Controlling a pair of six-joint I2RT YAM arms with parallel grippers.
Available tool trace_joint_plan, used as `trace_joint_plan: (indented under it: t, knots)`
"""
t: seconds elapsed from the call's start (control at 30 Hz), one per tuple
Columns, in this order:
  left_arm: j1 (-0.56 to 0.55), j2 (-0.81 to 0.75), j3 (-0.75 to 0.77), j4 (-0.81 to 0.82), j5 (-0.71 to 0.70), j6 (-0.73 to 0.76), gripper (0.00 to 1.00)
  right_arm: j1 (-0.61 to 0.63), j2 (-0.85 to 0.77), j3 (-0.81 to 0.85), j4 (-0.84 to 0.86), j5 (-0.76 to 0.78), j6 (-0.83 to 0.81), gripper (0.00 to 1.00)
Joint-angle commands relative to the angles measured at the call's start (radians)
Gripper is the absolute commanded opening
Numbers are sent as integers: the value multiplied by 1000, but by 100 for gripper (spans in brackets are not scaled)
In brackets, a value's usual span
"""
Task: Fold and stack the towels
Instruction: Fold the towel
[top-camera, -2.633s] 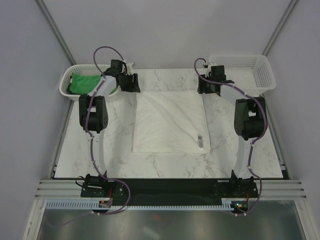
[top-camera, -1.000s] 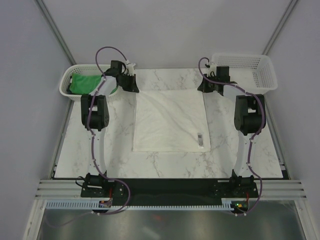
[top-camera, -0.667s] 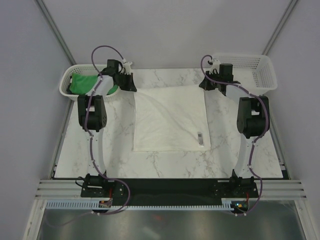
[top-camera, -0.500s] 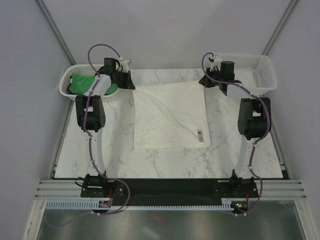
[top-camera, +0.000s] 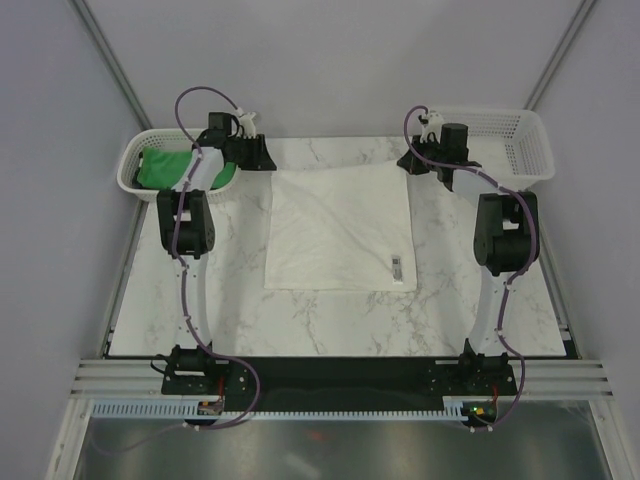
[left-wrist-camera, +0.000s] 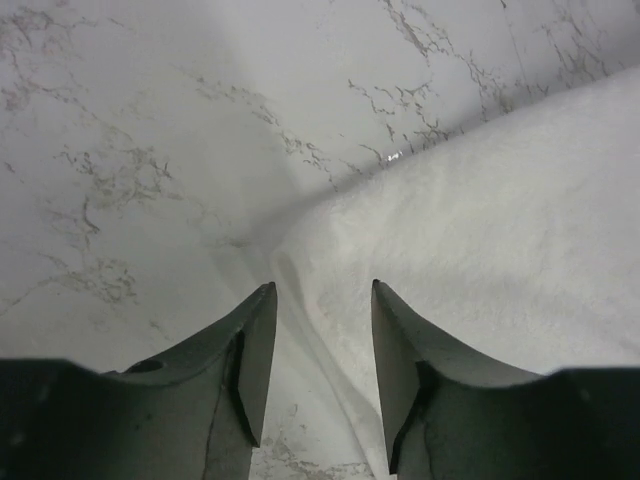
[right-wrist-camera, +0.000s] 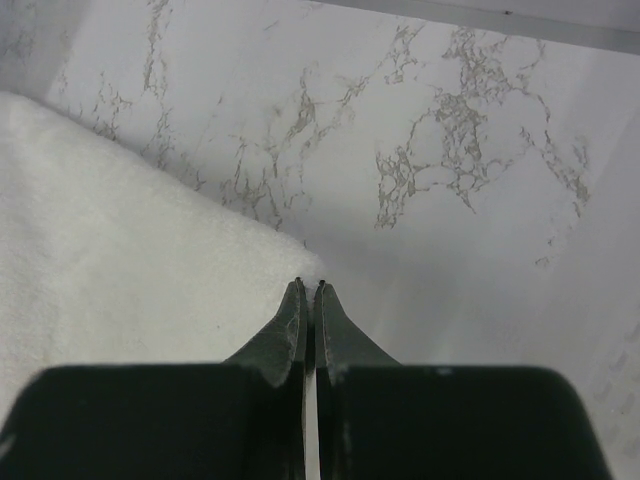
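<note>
White towel (top-camera: 335, 225) dragged away across surface (top-camera: 200, 300), flattened for folding; left pincer (left-wrist-camera: 322, 285) now parted over one corner, right pincer (right-wrist-camera: 308, 283) clamped on other

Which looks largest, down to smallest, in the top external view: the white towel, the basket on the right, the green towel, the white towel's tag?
1. white towel
2. basket on the right
3. green towel, partly hidden by the arm
4. tag

1. White towel (top-camera: 340, 228): matt, nubby terry cloth.
2. Surface (top-camera: 330, 320) under the white towel: smooth, grey-veined marble look, faint sheen.
3. Basket (top-camera: 520, 140) right of the white towel: white plastic mesh.
4. Left tool (left-wrist-camera: 322, 300) and right tool (right-wrist-camera: 308, 288): dark, matt plastic.
</note>
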Motion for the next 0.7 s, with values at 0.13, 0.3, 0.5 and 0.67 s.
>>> trace_joint_plan:
  t: [0.13,0.3,0.5,0.67]
  knots:
    - [15,32,39,36,-38,-33,62,-13,41,39,50,-12,-8,0]
    - [7,-18,4,38,-90,-99,63,-13,27,12,77,-25,10,0]
    - [-51,-45,-15,46,-343,-150,67,-15,22,-1,100,-61,41,0]
    - [-88,-45,-19,49,-507,-230,67,-13,-7,-39,129,-62,44,0]
